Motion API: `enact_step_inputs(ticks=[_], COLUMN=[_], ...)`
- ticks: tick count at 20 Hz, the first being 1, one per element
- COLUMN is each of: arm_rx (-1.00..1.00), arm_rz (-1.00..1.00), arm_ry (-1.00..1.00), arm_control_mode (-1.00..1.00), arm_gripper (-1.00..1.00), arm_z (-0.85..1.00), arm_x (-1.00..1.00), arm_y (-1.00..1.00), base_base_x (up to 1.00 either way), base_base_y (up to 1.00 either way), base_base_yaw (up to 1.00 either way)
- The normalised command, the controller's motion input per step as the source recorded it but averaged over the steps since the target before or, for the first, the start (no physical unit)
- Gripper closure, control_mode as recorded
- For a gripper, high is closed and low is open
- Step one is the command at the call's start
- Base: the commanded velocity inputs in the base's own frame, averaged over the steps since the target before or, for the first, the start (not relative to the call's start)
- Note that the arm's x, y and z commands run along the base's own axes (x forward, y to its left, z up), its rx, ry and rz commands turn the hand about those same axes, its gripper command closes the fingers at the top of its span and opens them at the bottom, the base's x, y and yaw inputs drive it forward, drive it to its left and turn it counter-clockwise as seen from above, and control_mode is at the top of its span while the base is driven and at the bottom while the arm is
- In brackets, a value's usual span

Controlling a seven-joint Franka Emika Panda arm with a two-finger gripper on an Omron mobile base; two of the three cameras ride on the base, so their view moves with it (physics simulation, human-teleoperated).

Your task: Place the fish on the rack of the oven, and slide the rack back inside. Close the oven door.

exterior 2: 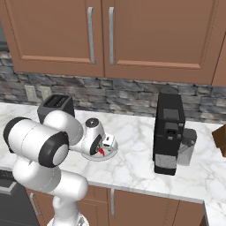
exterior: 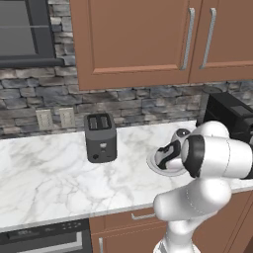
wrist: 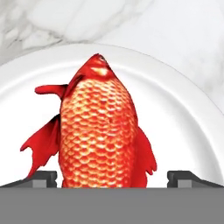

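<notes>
Gripper (wrist: 112,178): jaws spread wide, holding nothing; the two dark fingertips (wrist: 40,178) stand one on each side of the fish's tail end, both clear of it, low over the plate.
Gripper from the base: in the right base view the hand (exterior 2: 105,145) points down at the plate's edge, with a bit of red showing just under it.
Fish (wrist: 99,131): red-orange and scaly, lying flat on the plate, head toward the top of the hand view, fins spread to both sides; its body runs down between the fingertips.
Plate (wrist: 183,118): white and round, resting on the tabletop; in the left base view its rim (exterior: 154,163) shows just left of the arm's wrist.
Tabletop (exterior: 44,178): white marble with grey veins, running along a stone backsplash.
Toaster (exterior: 100,137): dark, two slots, upright on the tabletop, to the left of the plate and apart from it.
Coffee machine (exterior 2: 168,130): black, upright on the tabletop, well to the right of the plate in the right base view.
Cabinets (exterior 2: 106,35): brown wall doors with vertical silver handles above the tabletop.
Arm (exterior: 212,158): white with dark joints, bent forward over the tabletop's front edge toward the plate.
</notes>
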Motion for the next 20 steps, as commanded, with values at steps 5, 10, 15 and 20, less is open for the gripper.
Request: enact_step_inputs(ticks=[5,10,15,20], arm_rx=[0.0,0.0,0.0,0.0], arm_rz=[0.0,0.0,0.02,0.1], arm_ry=[0.0,0.0,-0.02,-0.22], arm_control_mode=[-1.0,-1.0,-1.0,-1.0], arm_gripper=[1.0,1.0,1.0,1.0], arm_z=[-0.09,0.0,0.05,0.59], arm_x=[0.01,0.0,-0.12,-0.5], arm_y=[0.03,0.0,0.0,0.0], base_base_x=[0.0,0.0,0.0,0.0], base_base_y=[0.0,0.0,0.0,0.0], base_base_yaw=[0.0,0.0,0.0,0.0])
